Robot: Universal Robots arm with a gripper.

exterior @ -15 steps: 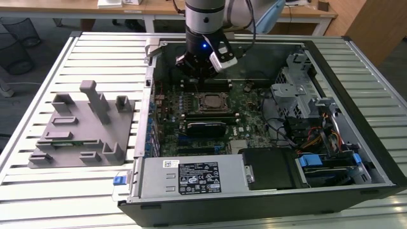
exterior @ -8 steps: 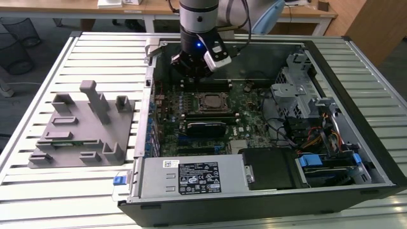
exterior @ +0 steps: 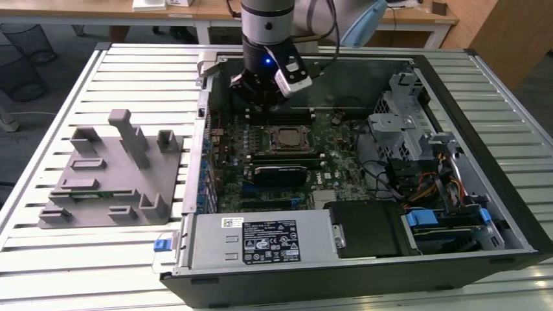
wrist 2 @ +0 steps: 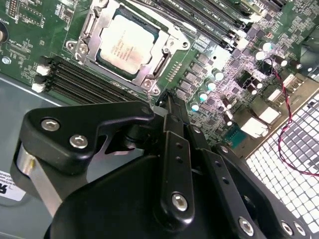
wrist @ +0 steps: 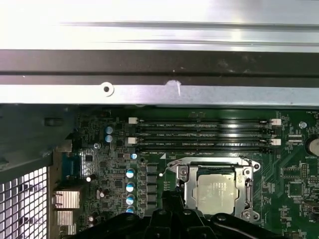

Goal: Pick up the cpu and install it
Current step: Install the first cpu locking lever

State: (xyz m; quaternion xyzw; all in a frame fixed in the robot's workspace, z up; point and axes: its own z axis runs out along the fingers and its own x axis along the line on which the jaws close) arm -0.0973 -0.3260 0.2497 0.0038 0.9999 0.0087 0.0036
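The cpu (exterior: 285, 138) is a pale silver square lying flat inside the metal socket frame (exterior: 286, 149) on the green motherboard (exterior: 341, 155) of the open computer case. Both wrist views show it seated in the frame, cpu (wrist 2: 127, 45) and cpu (wrist: 217, 191). My gripper (exterior: 259, 102) hangs over the back part of the board, just beyond the socket and above the memory slots (wrist: 204, 134). Its black fingers come together at the tip, gripper (wrist 2: 167, 99) and gripper (wrist: 172, 196), with nothing between them. It does not touch the cpu.
The case wall (exterior: 203, 129) rises on the exterior view's left of the board. A drive cage (exterior: 406, 123) and cables (exterior: 432, 188) stand on the exterior view's right, a power supply (exterior: 259, 240) in front. A grey fixture block (exterior: 108, 175) sits on the slatted table (exterior: 52, 259).
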